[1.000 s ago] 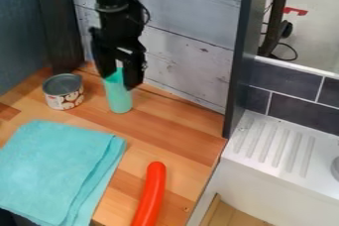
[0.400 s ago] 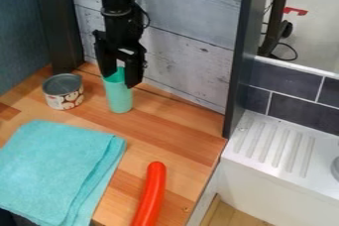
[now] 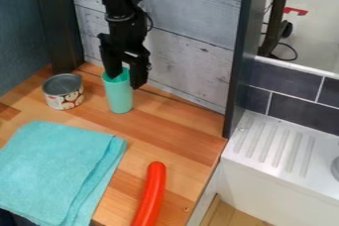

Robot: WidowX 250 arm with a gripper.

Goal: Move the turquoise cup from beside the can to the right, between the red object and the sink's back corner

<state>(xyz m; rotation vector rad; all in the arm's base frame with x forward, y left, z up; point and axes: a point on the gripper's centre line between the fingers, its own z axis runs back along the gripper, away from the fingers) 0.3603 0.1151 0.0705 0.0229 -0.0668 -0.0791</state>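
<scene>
Gripper (image 3: 126, 80) jaws stand spread at a smooth cylindrical cup (image 3: 119, 96) on a grained wooden counter (image 3: 173, 127).

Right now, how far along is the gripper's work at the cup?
Done: gripper is at the cup, one finger at its mouth, the other by its right side.
In hand: positioning, it seems; the fingers are apart.
Left: no closed grip or lift yet; the cup stands upright on the counter.

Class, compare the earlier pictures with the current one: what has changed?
The gripper has shifted slightly toward the view's right, at the turquoise cup. Nothing has visibly been gripped or released. The cup, can, folded cloth and red curved object stayed put.
</scene>
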